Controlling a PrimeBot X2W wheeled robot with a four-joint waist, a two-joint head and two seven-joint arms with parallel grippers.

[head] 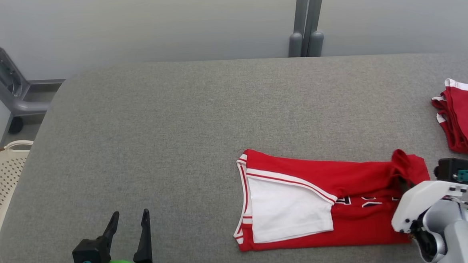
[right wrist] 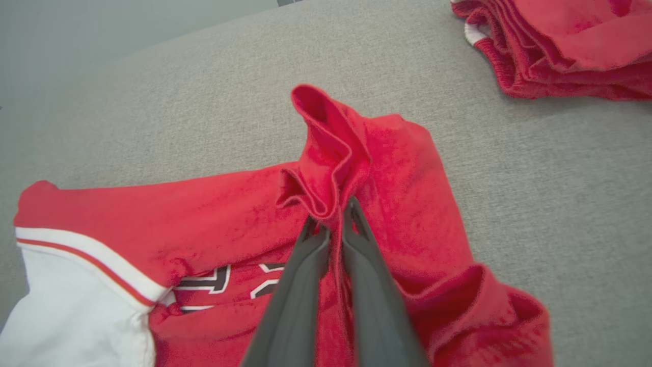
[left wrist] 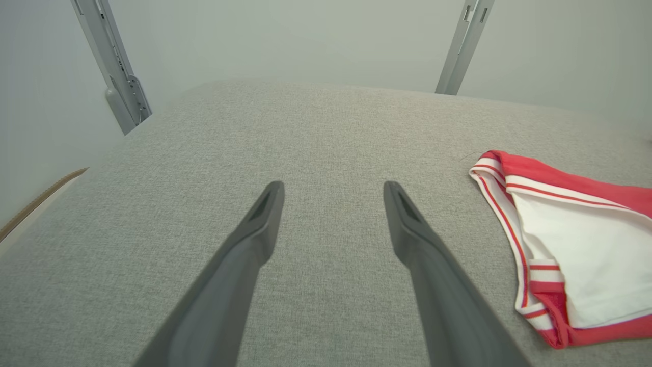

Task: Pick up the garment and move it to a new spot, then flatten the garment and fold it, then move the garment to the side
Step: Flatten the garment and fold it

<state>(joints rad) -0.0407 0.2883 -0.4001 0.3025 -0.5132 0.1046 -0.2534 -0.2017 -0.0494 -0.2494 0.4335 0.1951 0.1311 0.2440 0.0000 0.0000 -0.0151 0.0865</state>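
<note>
The garment (head: 325,195) is a red jersey with white panels and red-white trim, partly folded on the grey surface at the right of centre. Its left end with the white panel shows in the left wrist view (left wrist: 575,250). My right gripper (right wrist: 330,221) is shut on a pinched ridge of the garment's red cloth (right wrist: 326,153) near its right end, and the cloth stands up in a fold above the fingertips. In the head view the right wrist (head: 426,201) covers that edge. My left gripper (head: 128,219) stands open over bare fabric at the lower left, well apart from the garment.
A stack of folded red garments (head: 467,119) lies at the far right edge. A cream perforated basket (head: 0,188) stands beside the surface on the left. Grey metal posts (head: 306,19) rise behind the far edge. The grey padded surface (head: 157,123) stretches wide to the left.
</note>
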